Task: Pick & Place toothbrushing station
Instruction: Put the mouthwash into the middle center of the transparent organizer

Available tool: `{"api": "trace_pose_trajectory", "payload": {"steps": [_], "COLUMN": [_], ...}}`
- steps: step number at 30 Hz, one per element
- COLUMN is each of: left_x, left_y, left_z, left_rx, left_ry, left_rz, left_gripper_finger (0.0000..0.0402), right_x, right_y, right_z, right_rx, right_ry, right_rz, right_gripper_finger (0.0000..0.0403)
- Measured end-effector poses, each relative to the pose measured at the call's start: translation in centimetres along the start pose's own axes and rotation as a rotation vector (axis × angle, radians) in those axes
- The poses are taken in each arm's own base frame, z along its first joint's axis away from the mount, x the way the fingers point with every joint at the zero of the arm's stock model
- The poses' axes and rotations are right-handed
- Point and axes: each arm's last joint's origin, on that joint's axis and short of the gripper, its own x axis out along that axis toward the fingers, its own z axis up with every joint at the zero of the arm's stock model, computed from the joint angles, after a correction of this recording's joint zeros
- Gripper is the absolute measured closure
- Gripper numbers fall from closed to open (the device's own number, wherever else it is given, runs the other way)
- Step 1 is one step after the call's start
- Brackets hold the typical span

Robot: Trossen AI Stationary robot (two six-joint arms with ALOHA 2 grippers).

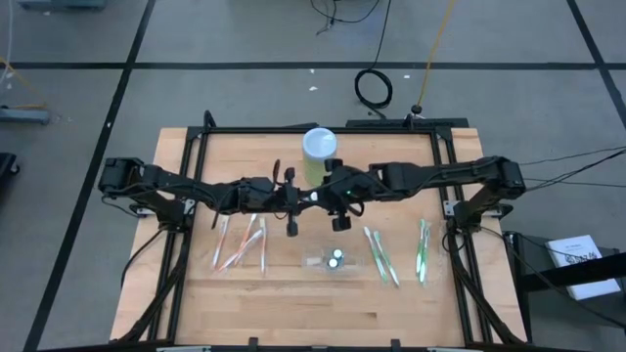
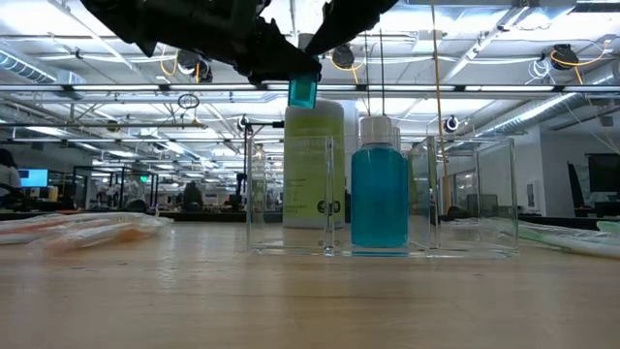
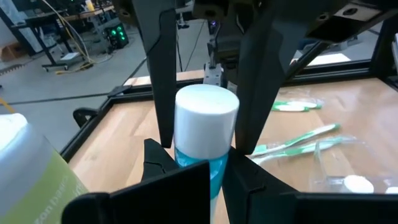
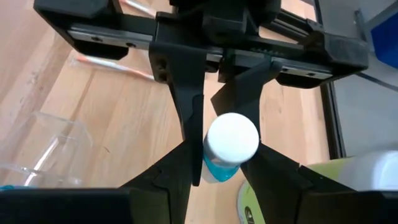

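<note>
The two arms meet in the middle of the high view, above the table (image 1: 196,293). Between them they hold a small blue bottle (image 3: 205,124) with a white cap. The left gripper (image 3: 214,171) comes in from the left of that view, and its jaws are closed tight on the blue body of the bottle. The right gripper (image 4: 224,174) comes in from the right. Its jaws are about half way open, with one finger on each side of the bottle, and they look pressed against it near the cap. In the low view the small blue bottle hangs high in the upper middle of the frame, up in the air and well off the table. Under it and a bit to the right stands a clear box (image 2: 291,194) on the wood, and two more blue bottles (image 2: 378,194) with white caps stand inside it. A tall green bottle (image 2: 313,165) stands behind the box; in the high view it shows in the upper middle, right by the grippers. In the high view the clear box lies in the lower middle of the table. Red and white toothbrushes (image 1: 240,244) lie to the left of it. Green and white toothbrushes (image 1: 381,256) lie to the right of it.
</note>
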Motion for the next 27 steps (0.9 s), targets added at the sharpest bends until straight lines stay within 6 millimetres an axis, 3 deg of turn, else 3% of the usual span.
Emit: {"api": "trace_pose_trajectory", "payload": {"steps": [19, 27], "left_x": [-0.01, -0.01], "left_y": [-0.08, -0.08], "left_z": [-0.43, -0.38], "left_rx": [-0.045, -0.045], "left_ry": [0.047, 0.041], "left_rz": [-0.011, -0.014], "left_gripper_finger": [0.0401, 0.0401], "right_x": [0.01, 0.00], "right_y": [-0.07, -0.06], "right_z": [0.33, 0.34], "right_rx": [-0.021, -0.034], "right_ry": [-0.034, -0.037], "right_rz": [-0.006, -0.002], "right_gripper_finger": [0.0264, 0.0291]}}
